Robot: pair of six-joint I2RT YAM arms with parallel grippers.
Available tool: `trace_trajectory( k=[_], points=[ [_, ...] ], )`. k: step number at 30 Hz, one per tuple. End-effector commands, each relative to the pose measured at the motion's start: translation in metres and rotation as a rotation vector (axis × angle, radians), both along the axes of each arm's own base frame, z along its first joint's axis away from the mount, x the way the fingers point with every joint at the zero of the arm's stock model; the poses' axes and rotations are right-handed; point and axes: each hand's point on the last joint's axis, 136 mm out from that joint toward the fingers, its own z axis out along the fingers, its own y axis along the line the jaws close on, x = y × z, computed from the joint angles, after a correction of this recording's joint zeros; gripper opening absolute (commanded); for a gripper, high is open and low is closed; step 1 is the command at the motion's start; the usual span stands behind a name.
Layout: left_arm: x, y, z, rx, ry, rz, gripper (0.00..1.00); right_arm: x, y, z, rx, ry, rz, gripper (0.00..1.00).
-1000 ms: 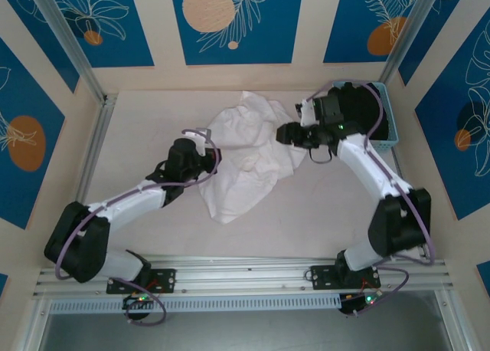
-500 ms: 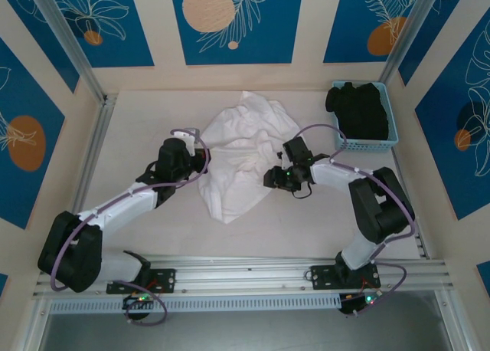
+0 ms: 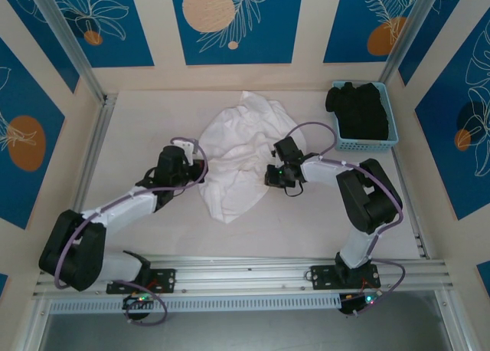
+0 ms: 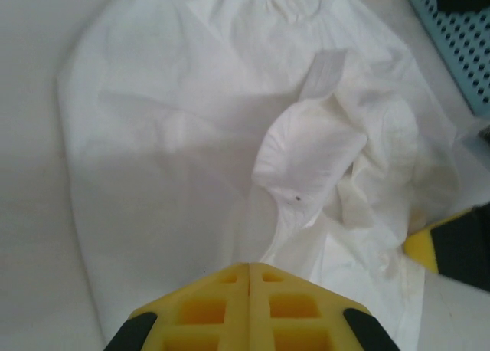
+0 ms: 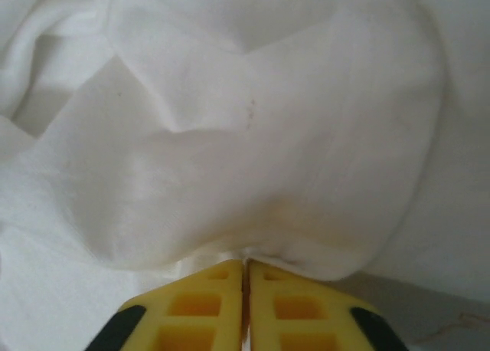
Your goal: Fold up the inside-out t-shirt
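The inside-out t-shirt (image 3: pixel 241 148) lies crumpled and white in the middle of the table. My left gripper (image 3: pixel 200 169) sits at its left edge. In the left wrist view the yellow fingers (image 4: pixel 249 268) are pressed together, and a raised fold of the shirt (image 4: pixel 168 136) runs into their tips. My right gripper (image 3: pixel 269 175) is low at the shirt's right edge. In the right wrist view its jaws (image 5: pixel 246 259) are shut on a hem of the white cloth (image 5: pixel 268 121). A faint yellowish stain shows just above the pinch.
A light blue basket (image 3: pixel 383 140) holding a black garment (image 3: pixel 358 109) stands at the back right, and its corner (image 4: pixel 459 29) shows in the left wrist view. Aluminium rails run along the left side and the near edge. Bare table lies in front of the shirt.
The right arm swung down from beside the basket to the shirt's right edge and its jaws closed on the cloth. The left gripper drifted slightly toward the near left, staying shut.
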Motion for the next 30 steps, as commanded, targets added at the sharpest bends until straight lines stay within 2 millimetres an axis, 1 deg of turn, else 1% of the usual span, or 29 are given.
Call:
trace_trajectory(
  k=[1,2,6,12,16,18,19,20,22,23,24,25,26,27,30],
  points=[
    [-0.008,-0.007,-0.022,-0.022,0.071,-0.055,0.0,0.005,-0.002,0.008,-0.018,-0.053,0.001,0.05],
    [-0.008,-0.009,-0.024,-0.022,0.079,-0.065,0.0,0.006,-0.002,0.01,-0.019,-0.06,0.003,0.03],
    [-0.006,-0.013,-0.033,-0.015,0.098,-0.089,0.11,0.006,-0.003,0.014,-0.018,-0.07,0.01,0.01],
    [-0.004,-0.014,-0.043,0.016,0.109,-0.108,0.28,0.005,-0.004,0.012,-0.013,-0.064,0.009,0.0],
    [0.0,-0.012,-0.049,0.056,0.112,-0.109,0.34,0.004,-0.004,0.012,-0.005,-0.06,0.013,0.0],
    [0.005,-0.013,-0.05,0.065,0.106,-0.108,0.33,0.004,-0.004,0.013,-0.003,-0.061,0.013,0.0],
    [0.008,-0.014,-0.049,0.065,0.099,-0.11,0.31,0.004,-0.004,0.012,-0.006,-0.059,0.013,0.0],
    [0.011,-0.015,-0.048,0.067,0.091,-0.112,0.28,0.004,-0.006,0.013,-0.009,-0.06,0.011,0.0],
    [0.018,-0.016,-0.043,0.072,0.07,-0.104,0.16,0.006,-0.012,0.018,-0.023,-0.075,0.005,0.0],
    [0.023,-0.014,-0.037,0.07,0.053,-0.093,0.09,0.008,-0.018,0.024,-0.037,-0.089,-0.001,0.0],
    [0.027,-0.012,-0.029,0.067,0.036,-0.08,0.04,0.01,-0.025,0.031,-0.049,-0.106,-0.011,0.0],
    [0.032,-0.007,-0.016,0.057,0.012,-0.061,0.0,0.013,-0.035,0.044,-0.058,-0.133,-0.024,0.0],
    [0.038,-0.001,0.001,0.041,-0.018,-0.032,0.0,0.016,-0.045,0.061,-0.063,-0.166,-0.04,0.0],
    [0.041,0.006,0.02,0.024,-0.054,-0.006,0.0,0.019,-0.055,0.078,-0.068,-0.204,-0.054,0.0],
    [0.047,0.036,0.096,-0.031,-0.2,0.117,0.0,0.026,-0.093,0.152,-0.069,-0.37,-0.138,0.0]
  ],
)
